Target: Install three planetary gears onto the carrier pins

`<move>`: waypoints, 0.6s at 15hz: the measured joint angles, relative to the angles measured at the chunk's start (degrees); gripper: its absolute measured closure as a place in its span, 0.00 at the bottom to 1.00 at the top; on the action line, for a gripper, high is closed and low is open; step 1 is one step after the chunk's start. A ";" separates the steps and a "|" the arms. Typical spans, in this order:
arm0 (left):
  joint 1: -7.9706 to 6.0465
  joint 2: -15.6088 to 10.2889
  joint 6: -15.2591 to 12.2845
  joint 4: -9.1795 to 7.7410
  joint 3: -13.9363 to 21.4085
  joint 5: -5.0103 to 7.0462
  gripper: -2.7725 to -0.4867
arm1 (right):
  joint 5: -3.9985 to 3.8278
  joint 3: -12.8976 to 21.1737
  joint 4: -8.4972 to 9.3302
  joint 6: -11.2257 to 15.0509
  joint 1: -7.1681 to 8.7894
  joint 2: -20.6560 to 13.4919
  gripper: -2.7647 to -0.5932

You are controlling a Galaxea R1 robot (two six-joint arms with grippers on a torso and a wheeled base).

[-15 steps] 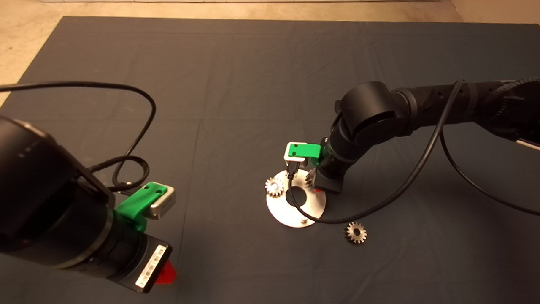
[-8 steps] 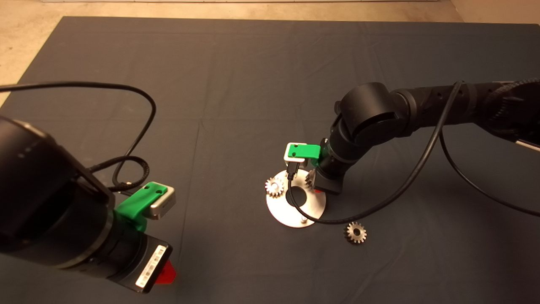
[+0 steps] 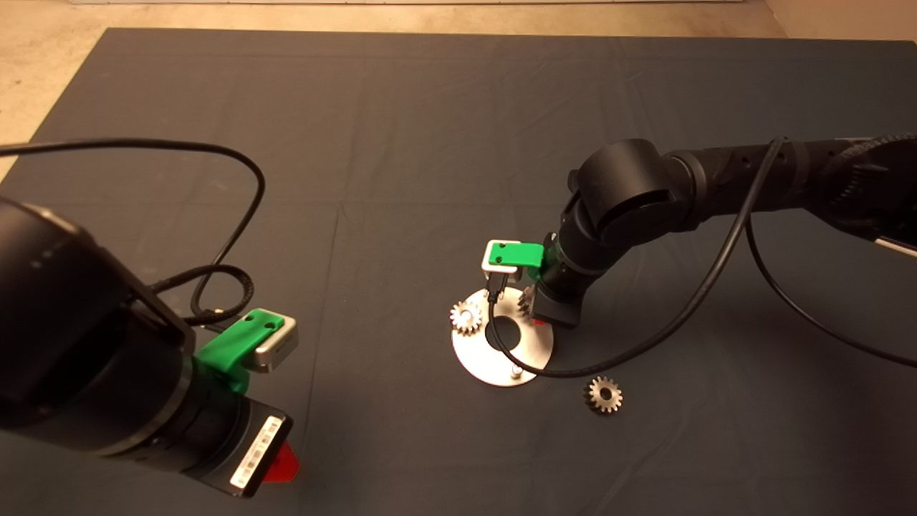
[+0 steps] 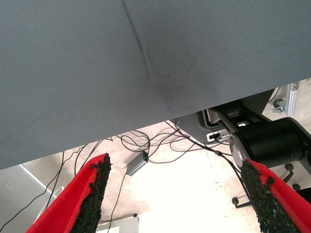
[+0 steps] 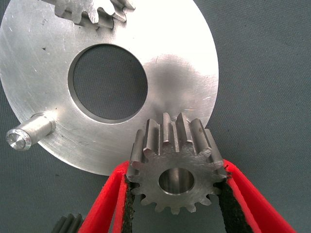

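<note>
A round silver disc (image 3: 478, 358) lies mid-mat with the carrier pins on it. One planetary gear (image 3: 466, 317) sits on the left pin. The near pin (image 3: 515, 370) stands bare and shows again in the right wrist view (image 5: 29, 133). My right gripper (image 3: 534, 315) is shut on a second gear (image 5: 177, 170), holding it by its teeth over the disc's (image 5: 184, 73) right rim. The pin beneath that gear is hidden. A third gear (image 3: 603, 394) lies loose on the mat to the right of the disc. My left gripper (image 4: 177, 194) is open and parked at the lower left.
The right arm's black cable (image 3: 573, 369) loops low across the disc's near edge, between the bare pin and the loose gear. The left arm's cable (image 3: 236, 215) curls over the left mat. The left wrist view shows the mat edge and floor cables beyond it.
The right gripper and its gear have crept slightly toward the far side, and the cable loop shifted with them. The left arm has not moved.
</note>
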 joint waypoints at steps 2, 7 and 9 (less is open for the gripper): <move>0.00 0.00 0.00 0.00 0.00 0.00 0.39 | -0.02 -0.25 -0.18 0.01 0.02 0.09 0.80; 0.00 0.00 -0.03 0.00 0.00 0.00 0.39 | 0.01 -0.85 -0.68 0.01 0.18 0.09 0.80; 0.00 0.00 -0.03 0.00 0.00 0.00 0.39 | 0.04 -0.85 -0.72 0.01 0.18 0.11 0.80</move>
